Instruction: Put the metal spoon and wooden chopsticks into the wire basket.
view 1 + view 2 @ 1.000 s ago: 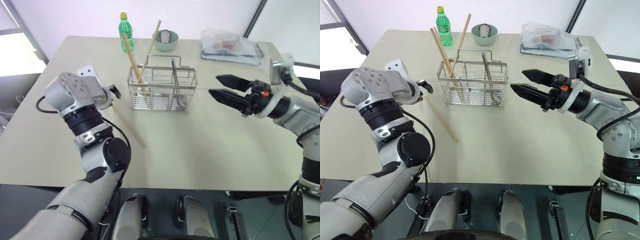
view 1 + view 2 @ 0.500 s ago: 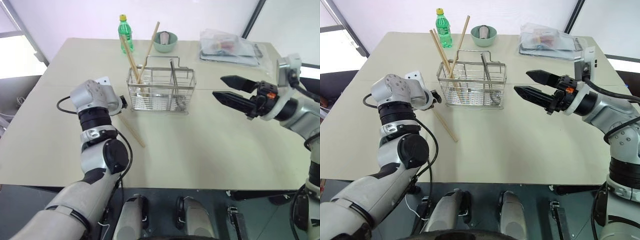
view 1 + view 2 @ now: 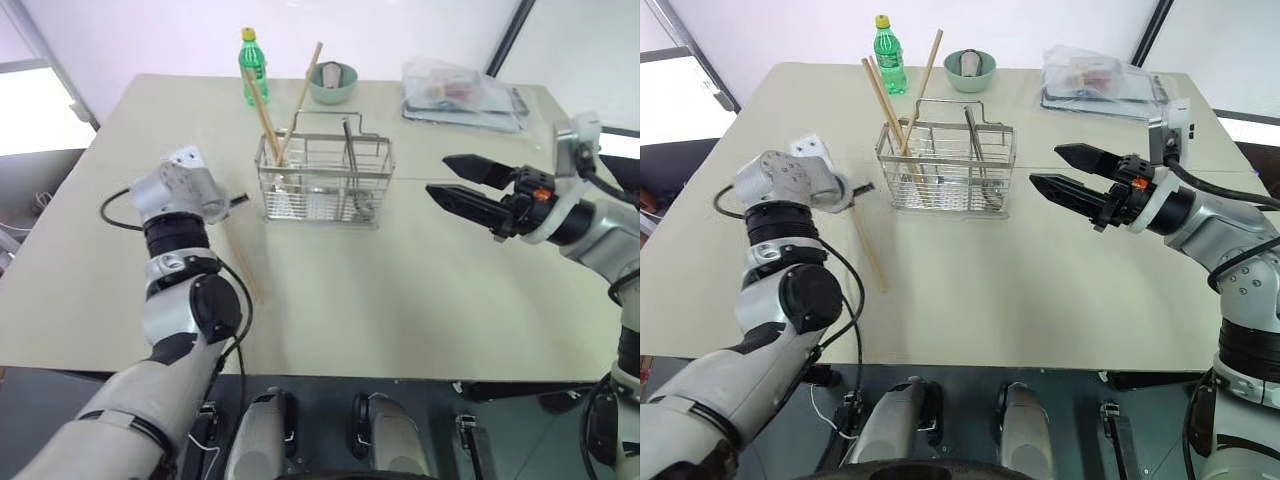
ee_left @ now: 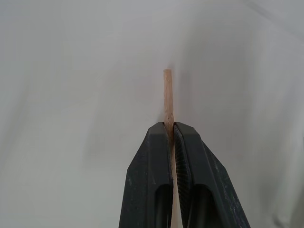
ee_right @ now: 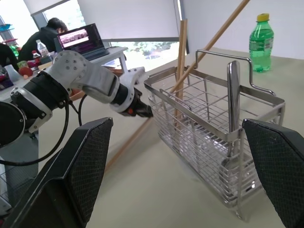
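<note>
The wire basket (image 3: 325,182) stands mid-table. The metal spoon (image 5: 231,90) is upright in it, bowl down. Wooden chopsticks (image 3: 264,108) lean out of its left compartment. One more chopstick (image 3: 868,252) lies loose left of the basket, running toward the near table edge. My left gripper (image 4: 171,126) is shut on that stick's far end, with a short tip (image 4: 167,92) poking past the fingers. From the right wrist, the left gripper (image 5: 142,110) sits just beside the basket's left wall. My right gripper (image 3: 437,176) hovers open to the right of the basket, holding nothing.
A green bottle (image 3: 251,66) and a green bowl (image 3: 331,82) stand behind the basket. A clear plastic bag (image 3: 462,90) lies at the far right. A person sits at a laptop (image 5: 83,40) beyond the table's left side.
My left gripper went from open to shut on the loose chopstick's end and shifted left. The stick's near end swung left with it. The right arm has stayed put.
</note>
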